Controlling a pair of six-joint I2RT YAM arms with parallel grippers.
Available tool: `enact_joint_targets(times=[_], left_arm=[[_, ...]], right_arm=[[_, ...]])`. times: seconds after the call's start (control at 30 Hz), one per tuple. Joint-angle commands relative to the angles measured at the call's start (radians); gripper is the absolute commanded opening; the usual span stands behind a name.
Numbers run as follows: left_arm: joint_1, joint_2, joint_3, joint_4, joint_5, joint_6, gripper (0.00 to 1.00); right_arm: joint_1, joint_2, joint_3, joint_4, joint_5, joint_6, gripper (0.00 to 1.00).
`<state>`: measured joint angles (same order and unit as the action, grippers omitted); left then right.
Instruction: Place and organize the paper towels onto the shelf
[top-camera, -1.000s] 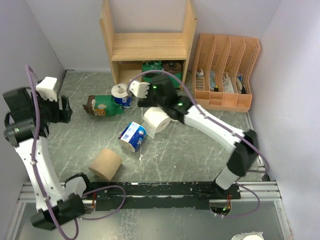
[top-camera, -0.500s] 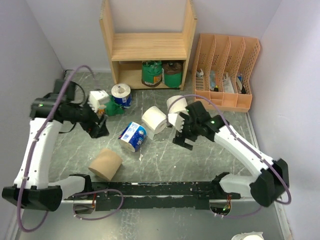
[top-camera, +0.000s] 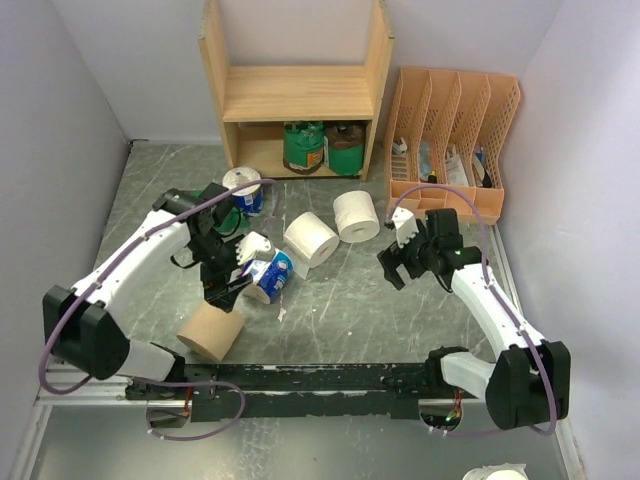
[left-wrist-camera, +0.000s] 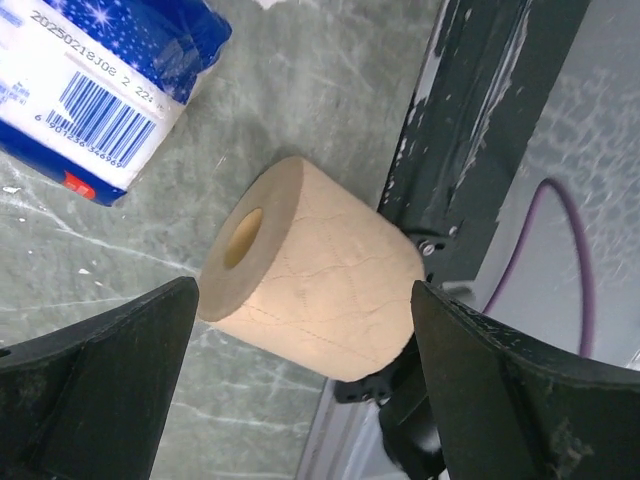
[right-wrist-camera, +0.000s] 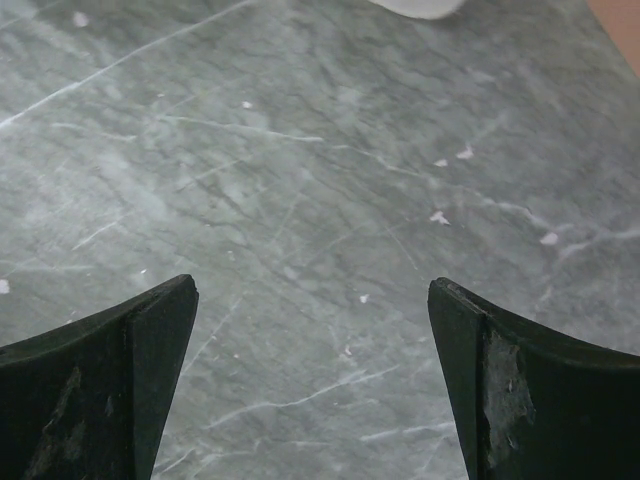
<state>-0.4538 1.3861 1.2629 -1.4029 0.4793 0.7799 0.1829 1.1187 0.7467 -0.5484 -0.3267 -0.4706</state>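
Note:
The wooden shelf (top-camera: 300, 92) stands at the back; its lower tier holds a green-wrapped roll (top-camera: 303, 147) and a darker roll (top-camera: 347, 147). On the floor lie a tan roll (top-camera: 212, 332), a blue-and-white roll (top-camera: 270, 274), two white rolls (top-camera: 311, 240) (top-camera: 356, 214), and an upright blue-and-white roll (top-camera: 243, 188). My left gripper (top-camera: 224, 291) is open, just above the tan roll (left-wrist-camera: 310, 275), which lies between its fingers (left-wrist-camera: 100, 385). My right gripper (top-camera: 394, 266) is open and empty over bare floor (right-wrist-camera: 310, 290).
A peach file organizer (top-camera: 455, 140) stands right of the shelf. A green-wrapped roll (top-camera: 228, 216) is partly hidden behind my left arm. The black base rail (top-camera: 330, 380) runs along the near edge, close in front of the tan roll. The blue-and-white roll (left-wrist-camera: 100, 80) lies beside the tan one.
My left arm swung from the far left down over the tan roll. My right arm drew back from the shelf front to the right floor, both grippers empty.

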Motion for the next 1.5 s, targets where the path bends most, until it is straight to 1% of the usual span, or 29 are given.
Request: enact_joint_targets(times=[0.0, 0.2, 0.43, 0.53, 0.63, 0.7, 0.77, 0.83, 0.87, 0.9, 1.0, 1.17, 1.23, 1.3, 1.4, 1.47], left_arm=[[-0.012, 0.071, 0.007, -0.015, -0.088, 0.171, 0.99], [-0.011, 0.17, 0.006, -0.015, -0.088, 0.271, 0.95], [-0.012, 0.244, -0.062, -0.015, -0.048, 0.317, 0.94], [-0.013, 0.245, -0.088, -0.016, -0.041, 0.32, 0.92], [-0.019, 0.232, -0.121, -0.016, -0.048, 0.316, 0.86], [-0.024, 0.23, -0.144, -0.015, -0.053, 0.311, 0.77], [-0.027, 0.23, -0.164, -0.016, -0.055, 0.306, 0.6], [-0.029, 0.23, -0.173, -0.016, -0.057, 0.298, 0.29], [-0.03, 0.229, -0.17, -0.016, -0.057, 0.292, 0.18], [-0.032, 0.227, -0.163, -0.016, -0.057, 0.282, 0.08], [-0.057, 0.199, -0.108, -0.017, -0.084, 0.231, 0.07], [-0.138, 0.095, 0.073, -0.019, -0.203, 0.152, 0.07], [-0.167, 0.08, 0.131, -0.018, -0.253, 0.114, 0.07], [-0.173, 0.081, 0.21, -0.01, -0.285, 0.077, 0.07], [-0.174, 0.082, 0.341, 0.076, -0.349, -0.017, 0.07], [-0.174, 0.074, 0.402, 0.168, -0.4, -0.074, 0.07]], right_arm=[[-0.08, -0.007, -0.01, 0.052, -0.048, 0.018, 1.0], [-0.147, -0.011, -0.017, 0.054, -0.07, 0.007, 1.0], [-0.175, 0.0, -0.021, 0.056, -0.074, -0.004, 1.0], [-0.179, 0.008, -0.025, 0.055, -0.072, -0.009, 1.0], [-0.18, 0.021, -0.026, 0.054, -0.072, -0.014, 1.0], [-0.18, 0.025, -0.027, 0.054, -0.071, -0.016, 1.0], [-0.18, 0.033, -0.026, 0.055, -0.067, -0.013, 1.0], [-0.179, 0.036, -0.026, 0.056, -0.064, -0.011, 1.0], [-0.179, 0.036, -0.027, 0.057, -0.062, -0.01, 1.0], [-0.18, 0.036, -0.027, 0.057, -0.062, -0.01, 1.0], [-0.179, 0.04, -0.031, 0.061, -0.059, -0.011, 1.0], [-0.179, 0.067, -0.028, 0.062, -0.041, -0.009, 1.0], [-0.179, 0.073, -0.028, 0.059, -0.04, -0.01, 1.0], [-0.178, 0.072, -0.028, 0.061, -0.04, -0.008, 1.0], [-0.179, 0.069, -0.027, 0.064, -0.033, -0.009, 1.0], [-0.178, 0.071, -0.028, 0.061, -0.032, -0.008, 1.0]])
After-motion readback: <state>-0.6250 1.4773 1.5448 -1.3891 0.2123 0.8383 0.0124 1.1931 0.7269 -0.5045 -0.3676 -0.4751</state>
